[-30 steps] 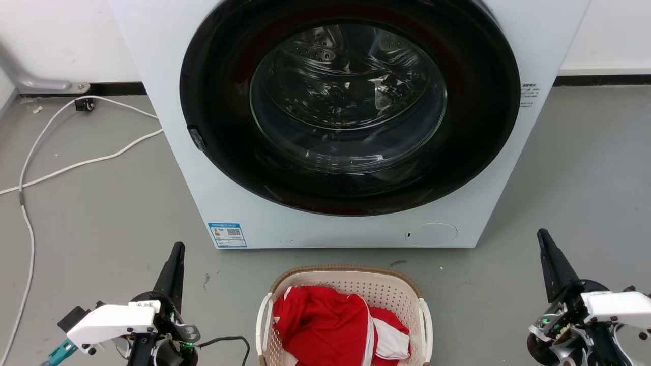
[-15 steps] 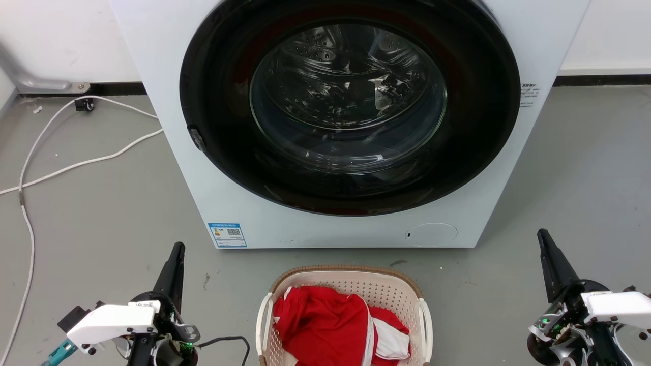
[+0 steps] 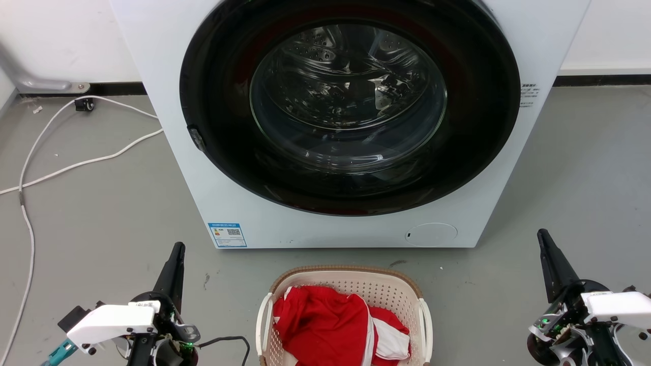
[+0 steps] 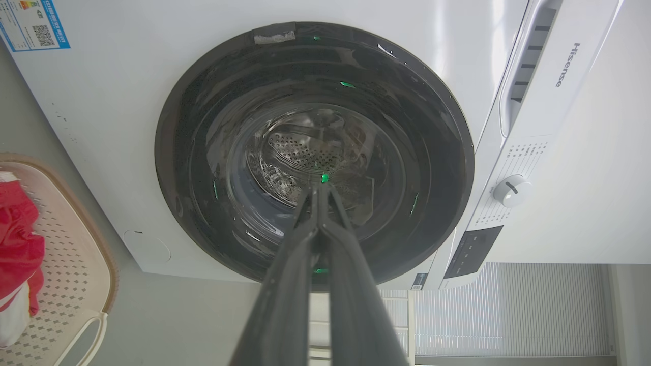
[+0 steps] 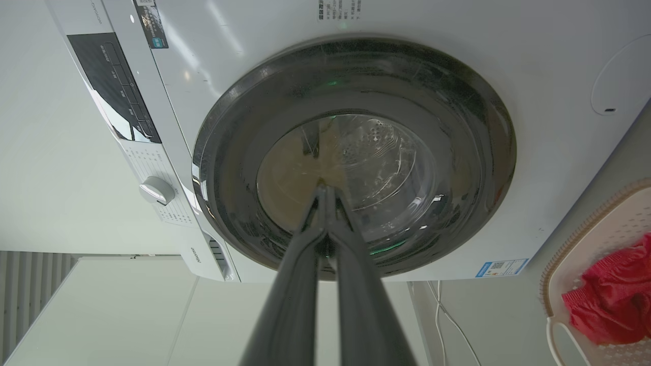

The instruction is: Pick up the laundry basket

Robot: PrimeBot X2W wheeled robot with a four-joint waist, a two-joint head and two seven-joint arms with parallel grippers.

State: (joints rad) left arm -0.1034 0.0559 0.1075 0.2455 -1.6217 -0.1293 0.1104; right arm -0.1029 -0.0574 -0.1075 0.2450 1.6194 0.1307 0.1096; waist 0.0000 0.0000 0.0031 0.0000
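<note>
View: head
Basket (image 3: 351, 269): stood on the floor (image 3: 101, 218) just in front of the washer (image 3: 163, 101), at the bottom middle, between the two grippers and apart from both.
Cloth (image 3: 320, 325): red with white trim, lay heaped inside the basket.
Left gripper (image 3: 177, 249): hung at the lower left, fingers pressed together on nothing, pointing toward the washer.
Right gripper (image 3: 542, 236): hung at the lower right, fingers also pressed together, empty.
Door (image 3: 213, 127): dark ring round a glass pane, with the drum visible through it.
Cable (image 3: 76, 163): white, trailed over the floor left of the washer.

View: left wrist
Left gripper (image 4: 320, 190): met at the tips, nothing between, aimed at the door.
Basket (image 4: 96, 264): showed at the left edge, well clear of the fingers, cloth inside.
Dial (image 4: 511, 189): white, sat on the washer's panel.

View: right wrist
Right gripper (image 5: 324, 190): clenched tip to tip, empty, aimed at the door.
Basket (image 5: 600, 223): showed at the lower right edge, apart from the fingers, holding the cloth.
</note>
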